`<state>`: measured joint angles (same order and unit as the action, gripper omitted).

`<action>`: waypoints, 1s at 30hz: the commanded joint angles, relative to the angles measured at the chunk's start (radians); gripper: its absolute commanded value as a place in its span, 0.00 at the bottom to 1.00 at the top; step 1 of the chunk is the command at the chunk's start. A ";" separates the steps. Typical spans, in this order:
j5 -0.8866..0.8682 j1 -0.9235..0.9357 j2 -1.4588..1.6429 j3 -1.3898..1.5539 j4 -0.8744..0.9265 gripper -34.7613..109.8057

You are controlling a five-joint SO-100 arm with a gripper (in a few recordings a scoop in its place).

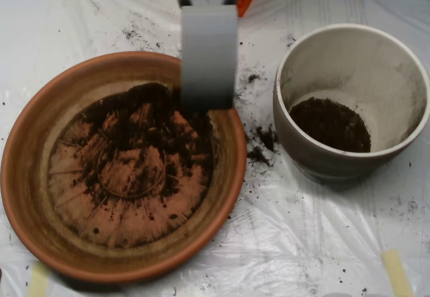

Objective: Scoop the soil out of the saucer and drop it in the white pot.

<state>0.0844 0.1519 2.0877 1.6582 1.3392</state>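
1. One arm reaches down from the top centre of the frame, ending in the grey scoop [208, 99], whose long axis runs straight up and down the picture.

2. Seen from above, the scoop presents only its smooth grey back; whether its two shells are spread or pressed together I cannot tell, and nothing shows whether it carries any earth.

3. Its lower end sits over the upper right part of the saucer [27, 176], just inside the rim, at the top edge of the dark patch.

4. Most of the soil [151, 125] left in the saucer lies in the upper and middle area of the dish, spreading down and to the left from the scoop's tip; the lower and left parts of the ridged bottom are nearly bare, with only thin streaks.

5. So the remaining earth lies directly below and lower left of the scoop in the picture, mostly to the left of its long axis.

6. At the right of the frame stands the white pot [349, 48], apart from the saucer, with a dark layer of earth already at its bottom.

7. Loose crumbs [259, 154] lie on the plastic sheet [302, 243] between the two vessels, so the crossing to the right looks like the place where spills are likely.
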 commanded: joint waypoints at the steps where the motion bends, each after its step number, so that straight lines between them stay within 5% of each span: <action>1: -0.011 0.138 0.092 0.044 -0.026 0.54; 9: 0.034 0.229 0.328 0.439 -0.206 0.54; 20: 0.160 -0.060 1.088 0.934 -0.202 0.47; 30: 0.150 -0.121 1.259 1.186 -0.241 0.35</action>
<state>0.2347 0.0276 3.2797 2.8195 1.1244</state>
